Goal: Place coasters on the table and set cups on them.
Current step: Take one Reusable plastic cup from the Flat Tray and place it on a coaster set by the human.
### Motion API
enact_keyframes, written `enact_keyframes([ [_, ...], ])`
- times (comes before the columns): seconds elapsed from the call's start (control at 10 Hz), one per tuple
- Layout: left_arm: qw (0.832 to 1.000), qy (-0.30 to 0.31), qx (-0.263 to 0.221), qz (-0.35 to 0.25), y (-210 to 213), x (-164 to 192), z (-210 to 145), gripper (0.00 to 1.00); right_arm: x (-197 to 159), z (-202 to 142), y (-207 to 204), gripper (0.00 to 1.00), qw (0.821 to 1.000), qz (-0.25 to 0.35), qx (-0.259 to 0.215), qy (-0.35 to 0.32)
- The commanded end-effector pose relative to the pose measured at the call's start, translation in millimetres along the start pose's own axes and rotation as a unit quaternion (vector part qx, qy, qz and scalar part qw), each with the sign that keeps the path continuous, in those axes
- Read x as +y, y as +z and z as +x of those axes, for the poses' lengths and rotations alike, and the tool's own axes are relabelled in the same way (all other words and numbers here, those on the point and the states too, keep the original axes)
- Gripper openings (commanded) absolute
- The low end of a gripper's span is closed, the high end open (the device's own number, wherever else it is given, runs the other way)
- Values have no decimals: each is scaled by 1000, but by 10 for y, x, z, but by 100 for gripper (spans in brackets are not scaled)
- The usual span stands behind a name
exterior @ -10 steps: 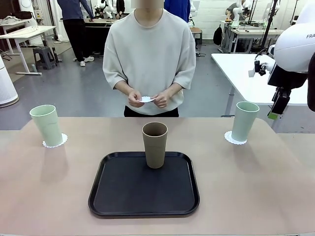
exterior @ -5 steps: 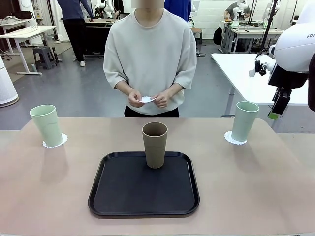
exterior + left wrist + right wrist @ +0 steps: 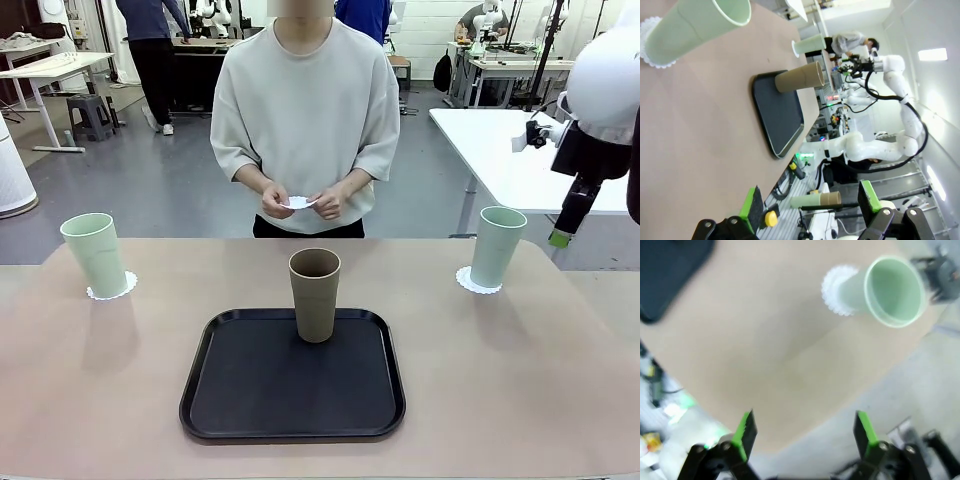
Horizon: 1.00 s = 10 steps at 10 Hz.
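A pale green cup stands on a white coaster at the table's far left. Another pale green cup stands on a coaster at the far right. The brown cup stands upright on the black tray in the middle. The person holds a third coaster in both hands above the far edge. My right gripper is open, raised to the right of the right green cup; its arm shows at the right. My left gripper is open with nothing between its fingers, raised beside the left green cup.
The beige-pink table has bare room on both sides of the tray. A white table stands behind at the right. Other people and benches stand far in the background.
My right arm has shifted right, away from the right green cup. The cups, the tray and the person's hands have stayed put.
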<state>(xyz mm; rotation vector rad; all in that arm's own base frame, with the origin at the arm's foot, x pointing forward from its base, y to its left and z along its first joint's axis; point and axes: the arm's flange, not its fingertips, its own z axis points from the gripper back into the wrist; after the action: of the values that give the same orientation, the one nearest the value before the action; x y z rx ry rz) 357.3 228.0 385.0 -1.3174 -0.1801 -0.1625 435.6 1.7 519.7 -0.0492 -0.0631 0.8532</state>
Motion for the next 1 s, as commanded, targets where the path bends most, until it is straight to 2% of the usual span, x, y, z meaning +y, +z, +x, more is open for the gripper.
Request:
enact_keyframes([
  [0.0, 1000, 4, -2, 3, 15, -23, -3, 100, 175, 57, 264, 100, 990, 81, 20, -115],
  [0.2, 1000, 4, -2, 3, 15, -23, -3, 100, 330, -93, 497, 100, 979, 97, 50, -169],
  [0.4, 1000, 4, -2, 3, 15, -23, -3, 100, 320, -185, 540, 100, 969, 99, 48, -222],
  [0.5, 1000, 4, -2, 3, 15, -23, -3, 100, 339, -190, 486, 100, 981, 55, 55, -176],
  [0.6, 1000, 4, -2, 3, 15, -23, -3, 100, 332, -195, 562, 100, 975, 97, 58, -191],
  [0.8, 1000, 4, -2, 3, 15, -23, -3, 100, 325, -202, 588, 100, 976, 87, 56, -192],
  [0.9, 1000, 4, -2, 3, 15, -23, -3, 100, 158, -203, 294, 100, 963, 164, -15, -213],
])
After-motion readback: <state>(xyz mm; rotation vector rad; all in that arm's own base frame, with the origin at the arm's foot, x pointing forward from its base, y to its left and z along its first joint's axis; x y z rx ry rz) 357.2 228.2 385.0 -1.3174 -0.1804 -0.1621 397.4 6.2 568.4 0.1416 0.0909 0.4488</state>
